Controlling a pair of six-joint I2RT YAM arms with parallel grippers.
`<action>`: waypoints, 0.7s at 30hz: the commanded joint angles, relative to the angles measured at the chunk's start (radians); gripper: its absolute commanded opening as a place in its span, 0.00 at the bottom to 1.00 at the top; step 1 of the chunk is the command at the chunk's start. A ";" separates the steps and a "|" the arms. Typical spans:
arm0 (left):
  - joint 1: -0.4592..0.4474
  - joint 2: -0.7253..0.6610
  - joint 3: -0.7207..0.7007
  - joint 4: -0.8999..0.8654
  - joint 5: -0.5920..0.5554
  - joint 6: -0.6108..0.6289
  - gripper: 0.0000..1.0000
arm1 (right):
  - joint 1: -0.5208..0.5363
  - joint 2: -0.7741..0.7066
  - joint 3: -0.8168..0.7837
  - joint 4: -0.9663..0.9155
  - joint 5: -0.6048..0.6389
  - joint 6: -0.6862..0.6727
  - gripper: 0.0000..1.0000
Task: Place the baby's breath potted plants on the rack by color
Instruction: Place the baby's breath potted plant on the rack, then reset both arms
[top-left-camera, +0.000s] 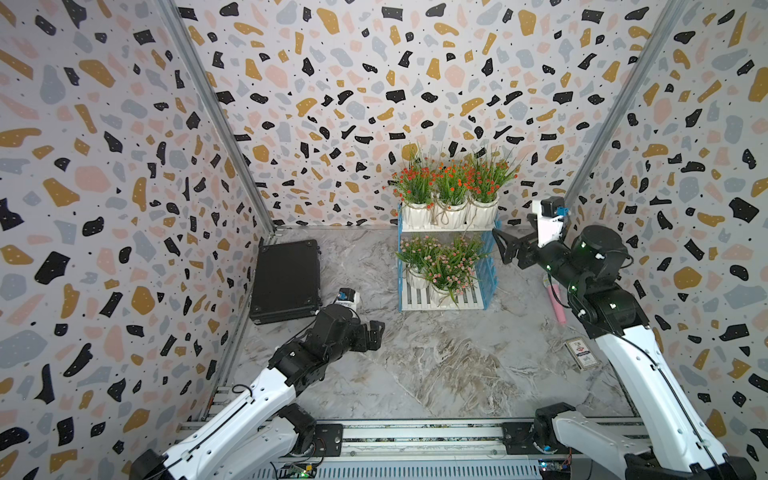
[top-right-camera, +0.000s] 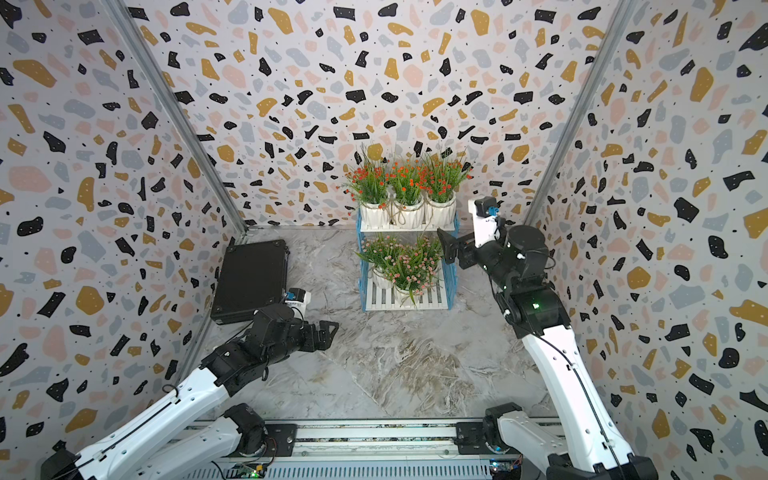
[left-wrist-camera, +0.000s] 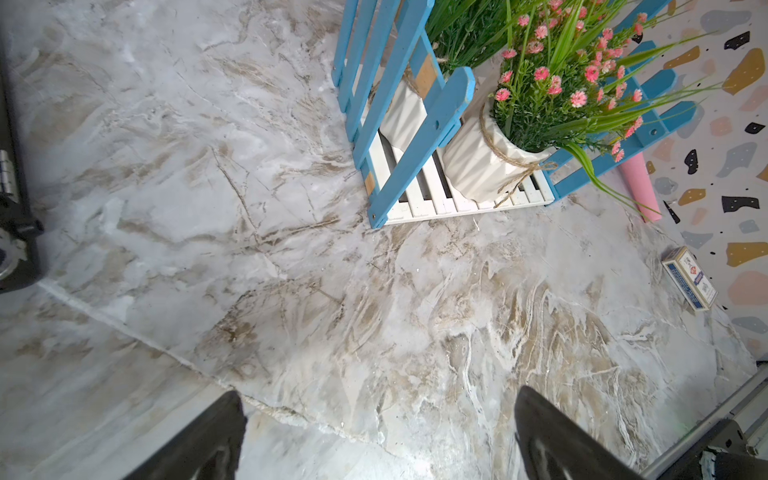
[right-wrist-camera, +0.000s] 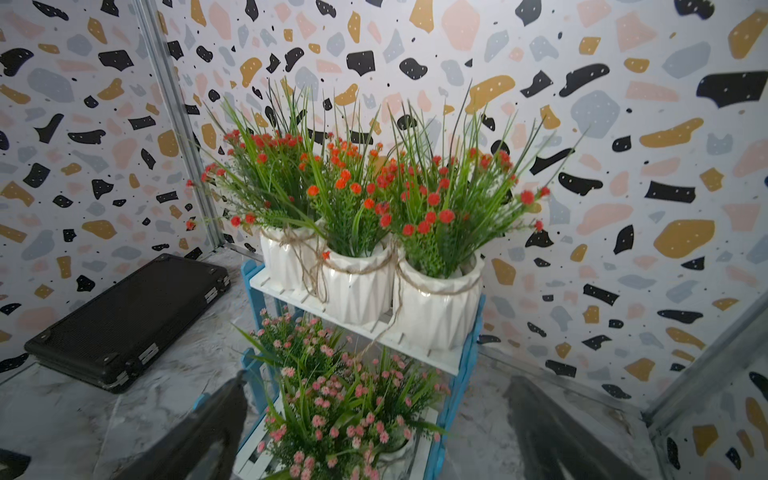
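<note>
Both of your pincers are released and hold nothing. The left pincer (top-left-camera: 372, 333) hovers over bare marble bench (top-left-camera: 436, 374) with its jaws spread wide; in its wrist view the two dark fingers (left-wrist-camera: 208, 440) frame only bench surface. The right pincer (top-left-camera: 503, 247) hangs with its jaws apart just beside the rack (top-left-camera: 487, 270), higher than the top shelf and pointing toward the plants there and the back wall.

The rack stands ahead of the left pincer, well apart from it. On its top shelf you have three red-orange plants (top-left-camera: 451, 183) in a row, their white ribbed pots touching and tied with twine bows. The pink plants (top-left-camera: 440, 259) sit on the lower shelf; two white pots show under the blooms, and the shelf's white slats show in front of them.

The only printed thing in view is a small box (left-wrist-camera: 690, 282) lying flat on the bench, far behind the right pincer and under that arm. Its face carries a blue panel and a red emblem with what look like characters, too blurred to read. A pink tube (top-left-camera: 556, 303) lies between that box and the rack. A black case (top-left-camera: 286, 282) lies flat just to the left of the left pincer's wrist.
</note>
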 joint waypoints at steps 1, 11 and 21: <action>0.037 0.084 0.015 0.118 0.030 -0.049 0.99 | -0.039 -0.033 -0.106 -0.085 0.010 0.071 1.00; 0.266 0.474 0.367 0.139 -0.034 -0.048 0.99 | -0.281 0.007 -0.409 0.107 -0.051 0.215 1.00; 0.591 0.573 0.301 0.264 -0.214 0.303 0.99 | -0.345 0.160 -0.579 0.409 0.094 0.180 1.00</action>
